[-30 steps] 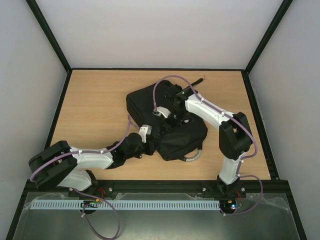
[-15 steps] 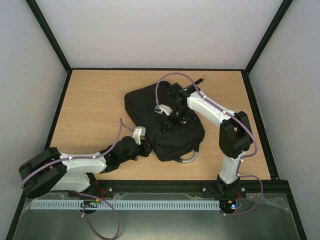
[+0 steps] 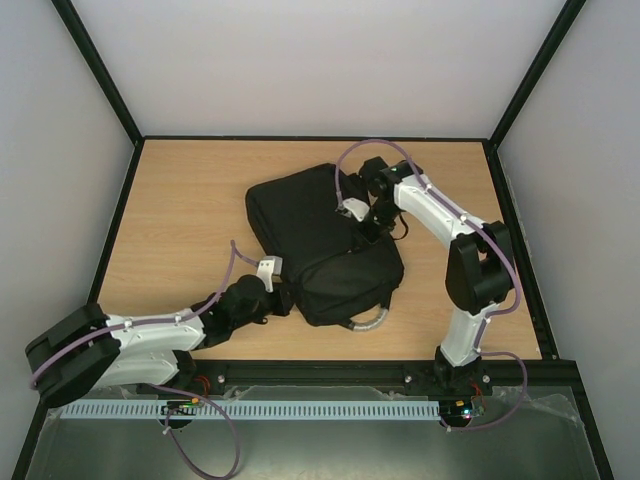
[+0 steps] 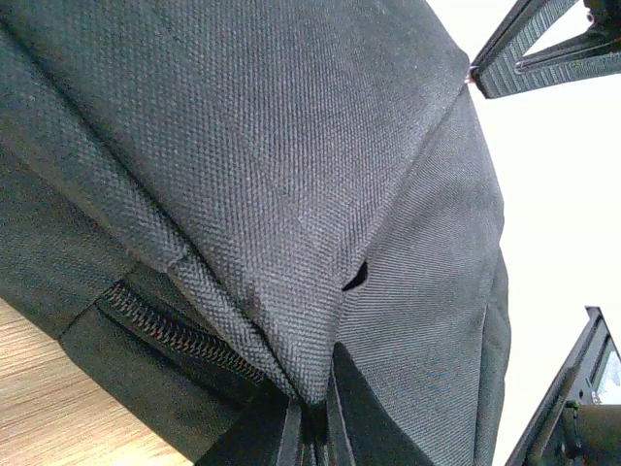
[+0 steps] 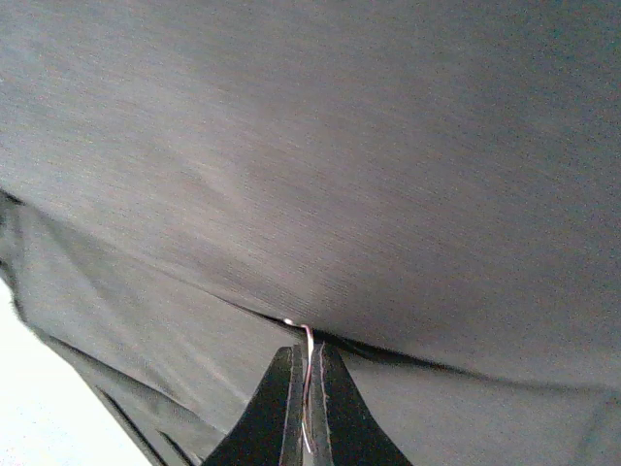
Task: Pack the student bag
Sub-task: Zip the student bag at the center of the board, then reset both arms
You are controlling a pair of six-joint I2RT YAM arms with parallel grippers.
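Note:
The student bag, black and soft, lies in the middle of the wooden table. Its grey-silver loop handle sticks out at the near side. My left gripper is at the bag's near left corner. In the left wrist view it is shut on a fold of bag fabric beside a zipper. My right gripper is over the bag's right side. In the right wrist view it is shut on a thin metal zipper pull at a seam in the bag.
Black frame rails run along the table's near edge, and posts rise at the back corners. White walls close in the back and sides. Bare wood lies left of the bag and a strip behind its right side.
My right gripper has moved right and back along the bag with the zipper pull. My left arm has drawn back toward the near left, still holding the fabric. The bag lies flatter.

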